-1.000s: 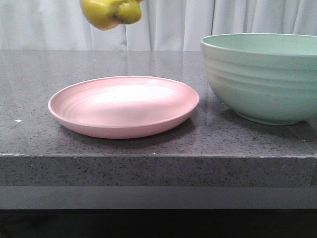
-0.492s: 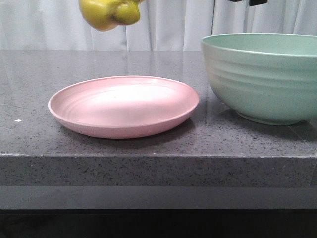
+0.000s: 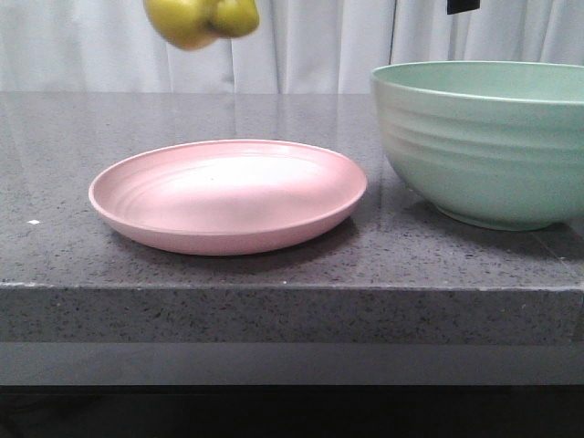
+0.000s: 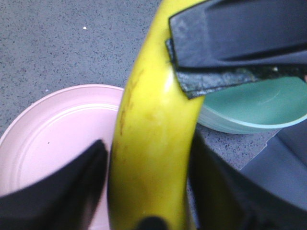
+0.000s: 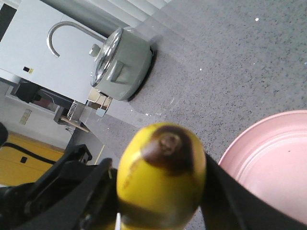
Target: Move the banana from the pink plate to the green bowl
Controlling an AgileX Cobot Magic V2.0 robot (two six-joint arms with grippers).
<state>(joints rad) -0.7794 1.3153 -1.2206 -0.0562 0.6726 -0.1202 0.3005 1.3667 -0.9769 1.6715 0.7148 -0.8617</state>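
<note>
Both end effectors clamp the banana (image 3: 201, 20): the left end effector (image 4: 148, 187) and right end effector (image 5: 158, 191) hold it aloft at 11 o'clock above the pink plate (image 3: 228, 194), the green bowl (image 3: 484, 141) at 3 o'clock on the bench (image 3: 55, 155).

Low front camera faces forward; both wrist cameras share the pink plate (image 3: 228, 194).

A dark grey speckled stone countertop (image 3: 274, 301) with a thick front edge fills the lower frame, backed by pale pleated curtains (image 3: 319, 46) across the top, while the right wrist view shows a lidded grey pot (image 5: 120, 64) at upper left.
</note>
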